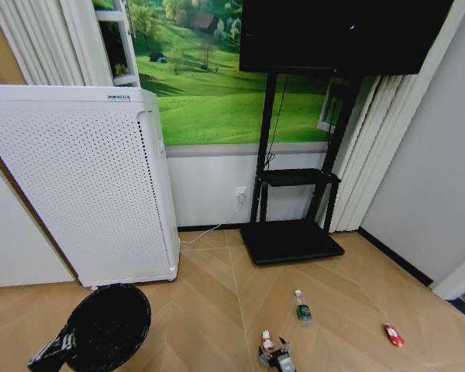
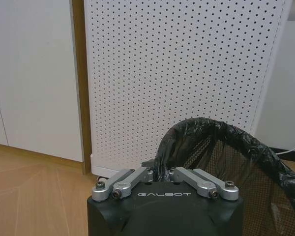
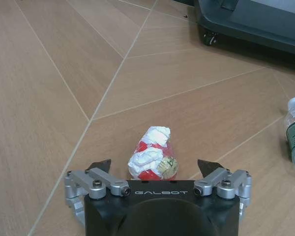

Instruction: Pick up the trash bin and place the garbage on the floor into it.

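Black and silver, the right gripper (image 3: 157,167) hangs low over the floor (image 3: 64,88) with its jaws spread wide, a crumpled red-and-white wrapper (image 3: 152,160) lying between the fingertips; whether they touch it cannot be told. The word GALBOT is printed on its housing. In the head view this gripper (image 1: 277,356) sits at the near edge of the parquet. The left gripper (image 2: 160,173), also marked GALBOT, is pinched onto the rim of the trash bin (image 2: 226,162), a black mesh bin lined with a black bag, seen at the robot's lower left (image 1: 108,325).

A little farther out lies the clear bottle (image 1: 301,307) with green label and white cap, and to the right a second red-and-white piece (image 1: 393,334). The herringbone boards run back to a white perforated appliance (image 1: 85,186), a black TV stand (image 1: 291,232) and a meadow wall mural (image 1: 217,85).
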Available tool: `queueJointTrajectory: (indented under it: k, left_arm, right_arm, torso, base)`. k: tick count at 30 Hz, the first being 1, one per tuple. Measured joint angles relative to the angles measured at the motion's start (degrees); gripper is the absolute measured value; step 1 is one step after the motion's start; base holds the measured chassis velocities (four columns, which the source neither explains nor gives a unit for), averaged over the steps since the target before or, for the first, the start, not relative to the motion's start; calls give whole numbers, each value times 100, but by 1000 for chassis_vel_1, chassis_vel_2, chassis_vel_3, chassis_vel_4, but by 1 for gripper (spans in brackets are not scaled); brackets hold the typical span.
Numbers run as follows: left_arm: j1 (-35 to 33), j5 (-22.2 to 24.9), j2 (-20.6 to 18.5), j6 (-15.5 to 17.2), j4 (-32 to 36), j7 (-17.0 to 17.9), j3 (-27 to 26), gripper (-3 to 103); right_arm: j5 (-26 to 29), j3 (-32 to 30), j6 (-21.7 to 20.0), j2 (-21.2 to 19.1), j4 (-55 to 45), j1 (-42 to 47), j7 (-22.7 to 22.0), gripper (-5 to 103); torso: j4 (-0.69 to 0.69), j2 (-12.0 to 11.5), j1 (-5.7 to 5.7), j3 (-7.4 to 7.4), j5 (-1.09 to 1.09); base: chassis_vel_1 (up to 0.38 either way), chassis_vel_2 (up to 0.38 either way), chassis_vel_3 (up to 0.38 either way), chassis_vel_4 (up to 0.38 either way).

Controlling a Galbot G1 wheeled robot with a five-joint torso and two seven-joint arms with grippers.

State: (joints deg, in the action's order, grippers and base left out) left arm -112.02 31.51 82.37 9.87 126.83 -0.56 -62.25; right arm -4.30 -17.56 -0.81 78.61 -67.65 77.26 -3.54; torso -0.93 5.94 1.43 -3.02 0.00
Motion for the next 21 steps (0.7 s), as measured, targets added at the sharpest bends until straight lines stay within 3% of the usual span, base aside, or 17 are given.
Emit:
queueJointTrajectory:
  k: [1, 4, 8, 14, 16, 21]
  left_arm:
    - [0, 0, 0, 0, 0, 0, 0, 6]
    - [-14, 20, -11, 0, 18, 8, -5, 6]
    - [-23, 50, -23, 1, 23, 16, -34, 6]
    - [-28, 196, -62, 15, 20, 54, -93, 6]
    - [-29, 202, -69, 16, 20, 57, -98, 6]
    - [-19, 256, -146, 25, -42, 68, -105, 6]
  right_arm:
    - [0, 0, 0, 0, 0, 0, 0, 100]
    - [-42, 22, 8, 34, 112, -61, -95, 85]
    - [-47, 27, 9, 52, 176, -93, -112, 74]
    - [218, 57, -112, 65, 127, -65, -186, 47]
    - [228, 58, -116, 64, 117, -60, -188, 47]
    - [254, 13, -124, 14, -210, 67, -185, 33]
  torso:
    - [0, 0, 0, 0, 0]
    - [0, 0, 0, 0, 0]
    - [0, 0, 0, 0, 0]
    - [0, 0, 0, 0, -1]
    - [0, 0, 0, 0, -1]
    - [0, 0, 0, 0, 1]
  base:
    - [0, 0, 0, 0]
    - [0, 0, 0, 0]
    - [0, 0, 0, 0]
    - [0, 0, 0, 0]
    - [0, 0, 0, 0]
    - [0, 0, 0, 0]
